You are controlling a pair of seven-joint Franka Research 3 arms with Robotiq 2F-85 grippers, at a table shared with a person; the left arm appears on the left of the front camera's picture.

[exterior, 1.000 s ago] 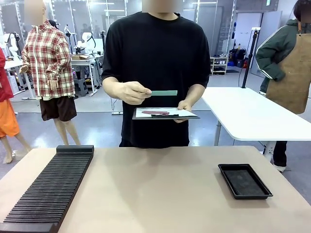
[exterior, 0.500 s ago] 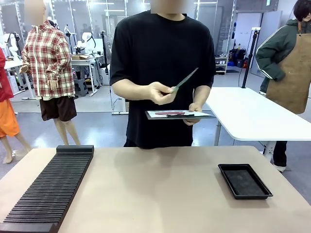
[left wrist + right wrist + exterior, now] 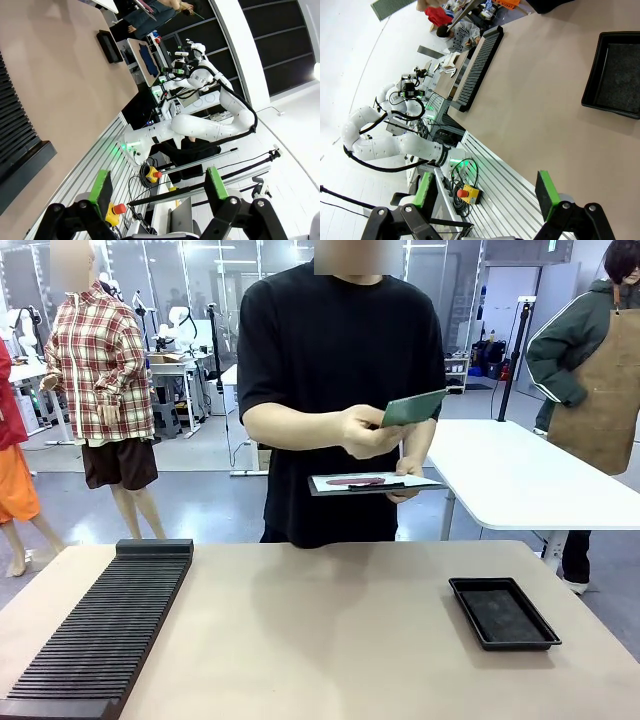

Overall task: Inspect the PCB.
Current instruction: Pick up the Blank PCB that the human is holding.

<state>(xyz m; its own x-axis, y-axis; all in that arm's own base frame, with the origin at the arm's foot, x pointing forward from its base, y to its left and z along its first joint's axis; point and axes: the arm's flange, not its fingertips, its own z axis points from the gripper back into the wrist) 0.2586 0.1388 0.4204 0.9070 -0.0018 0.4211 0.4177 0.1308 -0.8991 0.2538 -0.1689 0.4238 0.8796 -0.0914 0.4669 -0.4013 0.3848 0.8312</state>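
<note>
The PCB [image 3: 413,408] is being held tilted in the person's hand [image 3: 368,430] above a clipboard [image 3: 375,483], beyond the desk [image 3: 320,640]; both arms' jaws are gaping wide, gripping nothing. Inspecting well is likely calling for slow turning.

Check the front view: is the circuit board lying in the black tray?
No, the person's hand holds the circuit board up at chest height, well apart from the black tray.
</note>
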